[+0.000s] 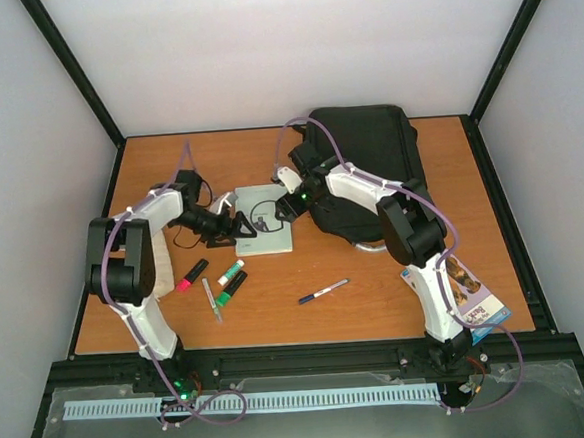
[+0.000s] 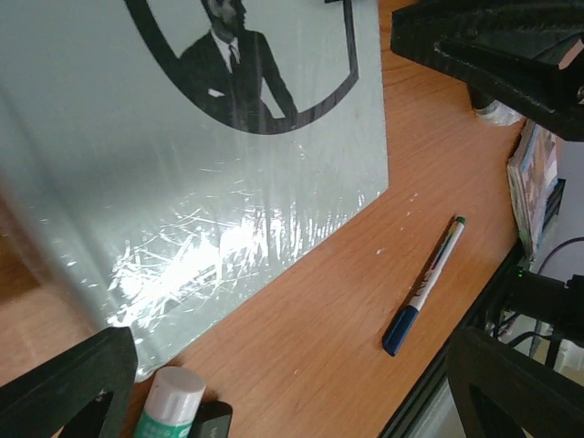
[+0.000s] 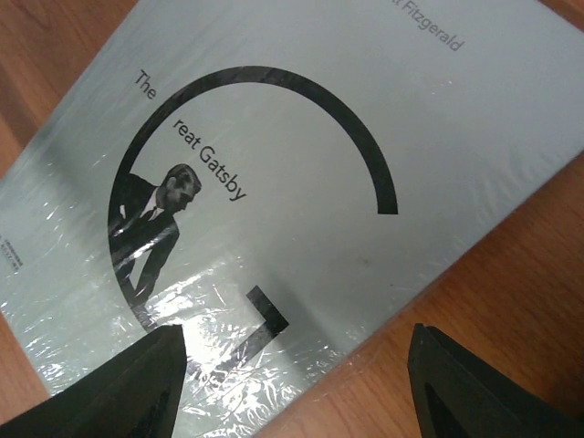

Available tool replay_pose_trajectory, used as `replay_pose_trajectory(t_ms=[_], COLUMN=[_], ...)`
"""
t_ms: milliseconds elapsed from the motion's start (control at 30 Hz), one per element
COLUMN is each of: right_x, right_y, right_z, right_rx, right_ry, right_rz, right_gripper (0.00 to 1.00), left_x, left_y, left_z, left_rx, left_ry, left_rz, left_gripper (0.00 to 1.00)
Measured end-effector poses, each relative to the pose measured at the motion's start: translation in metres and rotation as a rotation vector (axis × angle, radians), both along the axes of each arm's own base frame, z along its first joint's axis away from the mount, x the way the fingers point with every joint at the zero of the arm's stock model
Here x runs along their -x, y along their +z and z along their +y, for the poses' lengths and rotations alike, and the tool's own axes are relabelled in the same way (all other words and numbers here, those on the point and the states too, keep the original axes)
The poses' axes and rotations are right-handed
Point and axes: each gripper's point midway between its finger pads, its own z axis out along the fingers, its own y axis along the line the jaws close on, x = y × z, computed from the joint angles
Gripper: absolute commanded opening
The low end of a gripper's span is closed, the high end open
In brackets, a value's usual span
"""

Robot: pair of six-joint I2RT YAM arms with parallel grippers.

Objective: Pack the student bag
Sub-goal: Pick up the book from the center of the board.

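From the top camera we saw the student bag (image 1: 368,159), a large black soft fabric backpack, lying flat at the far right of the orange-brown wooden table (image 1: 378,303), partly behind the right arm. Just left of it lay a pale grey-green, plastic-wrapped paperback book (image 1: 264,243). The left gripper (image 1: 240,225) sat at the book's left edge and the right gripper (image 1: 278,213) hung over its right part. Nearer the arm bases lay a pink highlighter (image 1: 191,274), a black-bodied green highlighter, a white glue stick with a green label and, well apart to the right, a slim white pen with a blue cap (image 1: 323,292). A colourful printed booklet (image 1: 473,292) lay at the near right edge, partly under the right arm.

In the left wrist camera, that claw's black fingers (image 2: 64,388) stood wide apart in the lower corners, holding nothing; between them we saw bare table, the pen, the book's wrapped corner and the white cap of the glue stick just beside that corner. Glare shone on the wrap, and a suited man inside a black ring was printed on the cover. The pen lay to the right of the book, apart from it.

In the right wrist camera, the right claw's fingers (image 3: 137,383) were also spread over the book's near edge, gripping nothing. The cover read "Gatsby" and "Fitzgerald". We could not tell whether the fingertips touched the cover.
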Motion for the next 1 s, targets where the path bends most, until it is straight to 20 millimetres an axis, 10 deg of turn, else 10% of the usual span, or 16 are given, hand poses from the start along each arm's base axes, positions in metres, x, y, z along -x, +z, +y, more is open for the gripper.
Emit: replay_pose_trajectory(t_ms=[433, 1000], right_x=[-0.006, 0.013], right_y=[-0.005, -0.025], right_z=[-0.009, -0.010], right_rx=[0.027, -0.009], right_ry=[-0.101, -0.112], right_rz=[0.028, 0.133], right_gripper=[0.56, 0.40], left_x=[-0.024, -0.038], left_y=[0.037, -0.030], left_z=[0.023, 0.020], left_rx=[-0.103, -0.057], left_ry=[0.205, 0.271], left_rz=[-0.107, 0.108], left_gripper=[0.83, 0.94])
